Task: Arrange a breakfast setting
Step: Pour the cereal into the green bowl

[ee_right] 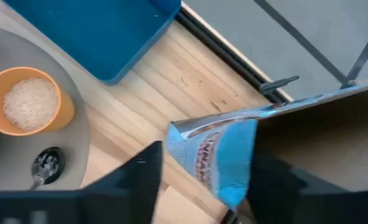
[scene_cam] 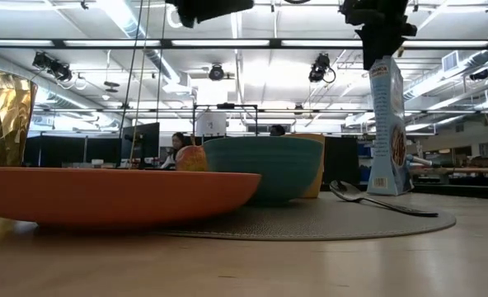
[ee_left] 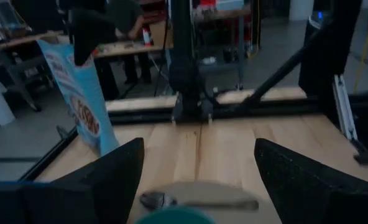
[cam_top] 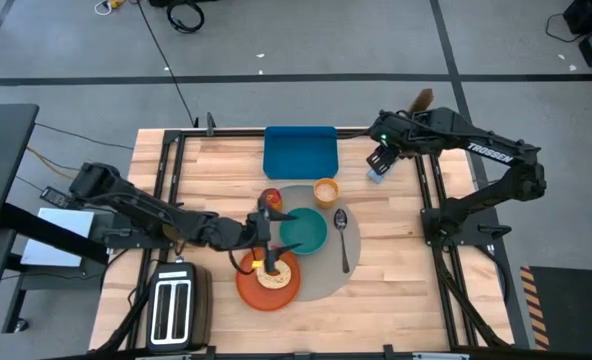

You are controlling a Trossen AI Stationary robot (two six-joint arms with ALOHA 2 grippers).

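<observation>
The table [cam_top: 396, 250] is seen from straight overhead, level from its surface, and closely from both wrists, the blue cereal bag [scene_cam: 388, 124] being shared by all.

You can read 1 brand only: white "TROSSEN" lettering on the right arm [cam_top: 491, 152] in the high view. The blue cereal bag [scene_cam: 387, 125] carries printed graphics and a barcode in the low view, but you cannot make out any of its words.

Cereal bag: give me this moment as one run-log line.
right claw: around top of blue cereal bag, upright on table beside grey mat | left claw: open above teal bowl
</observation>
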